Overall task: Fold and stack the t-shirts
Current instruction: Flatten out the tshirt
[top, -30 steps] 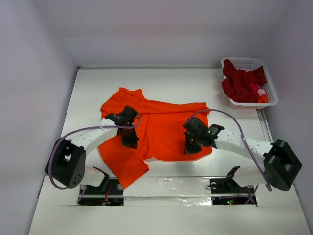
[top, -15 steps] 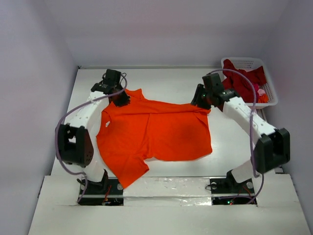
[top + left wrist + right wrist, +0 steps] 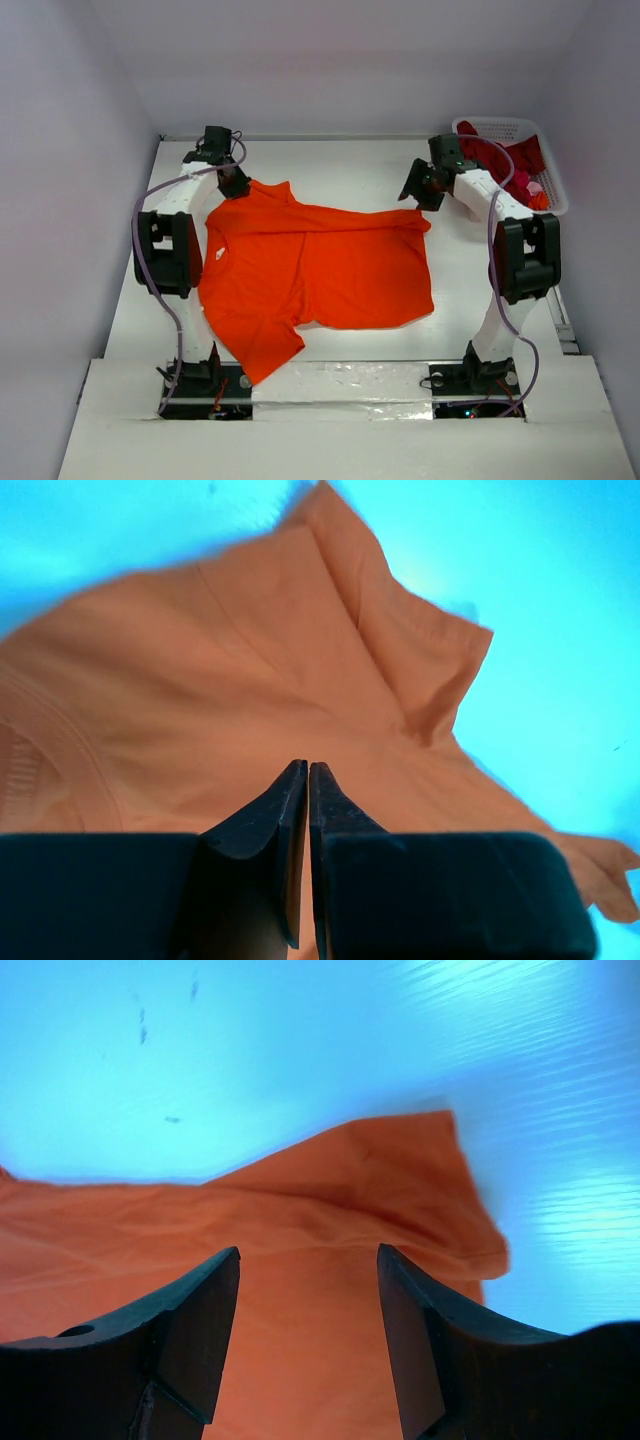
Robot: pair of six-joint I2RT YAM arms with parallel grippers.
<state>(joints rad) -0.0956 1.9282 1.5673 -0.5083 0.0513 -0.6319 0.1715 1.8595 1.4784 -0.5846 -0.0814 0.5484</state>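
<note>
A bright orange-red t-shirt (image 3: 315, 270) lies spread on the white table, with one sleeve or flap hanging toward the near left. My left gripper (image 3: 237, 187) hovers at its far left corner. In the left wrist view the fingers (image 3: 307, 765) are shut together over the orange cloth (image 3: 200, 660), and nothing shows pinched between them. My right gripper (image 3: 412, 196) is at the far right corner of the t-shirt. Its jaws (image 3: 308, 1252) are open over the orange hem (image 3: 330, 1210). Dark crimson t-shirts (image 3: 490, 170) with a bit of pink are heaped in the basket.
A white lattice basket (image 3: 500, 124) stands at the far right corner of the table, just beyond the right arm. Grey walls close in the table on the left, far and right sides. Both arm bases sit at the near edge.
Both arms have swung from the near middle of the orange t-shirt out to its far corners. The right gripper has opened. The t-shirt's far edge lies as it did before.
</note>
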